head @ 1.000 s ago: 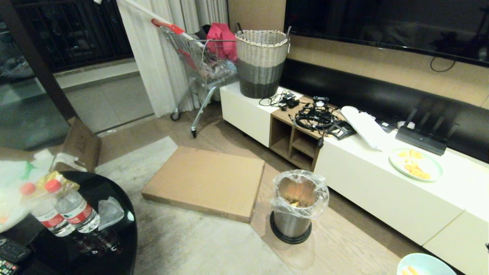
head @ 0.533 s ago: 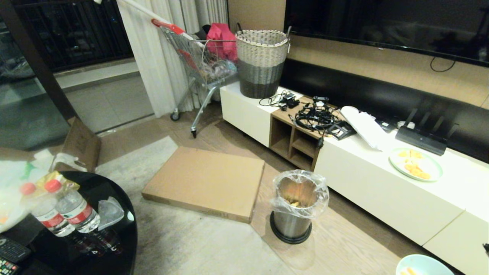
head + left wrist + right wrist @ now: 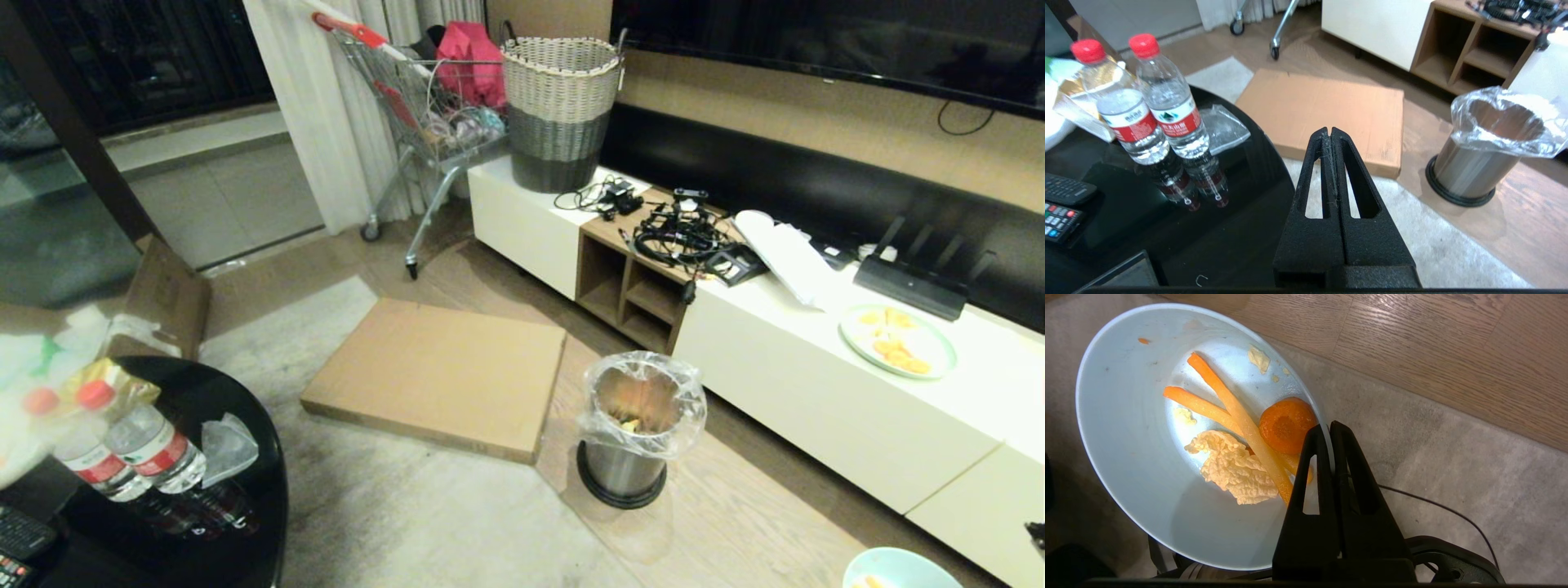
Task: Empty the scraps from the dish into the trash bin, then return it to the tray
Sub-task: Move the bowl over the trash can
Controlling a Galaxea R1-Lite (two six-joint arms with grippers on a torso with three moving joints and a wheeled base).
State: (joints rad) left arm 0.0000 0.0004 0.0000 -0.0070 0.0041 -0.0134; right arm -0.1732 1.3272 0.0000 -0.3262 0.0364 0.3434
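Note:
My right gripper is shut on the rim of the dish, a pale bluish-white bowl held above rug and wood floor. The scraps lie inside it: a round carrot slice, orange strips and a pale crinkled piece. In the head view only the dish's far rim shows at the bottom right edge. The trash bin, shiny steel with a clear liner, stands on the floor ahead and to the left of the dish, also in the left wrist view as the trash bin. My left gripper hangs shut and empty over the black table's edge. The tray is out of view.
A flat cardboard box lies on the floor left of the bin. The white low cabinet runs behind it, carrying a pale-green plate, cables and a woven basket. Two water bottles stand on the black round table.
The whole head view has shifted: the camera has tipped, so the room sits a little higher and the dish's rim lower in the picture. The bin and cabinet stay put.

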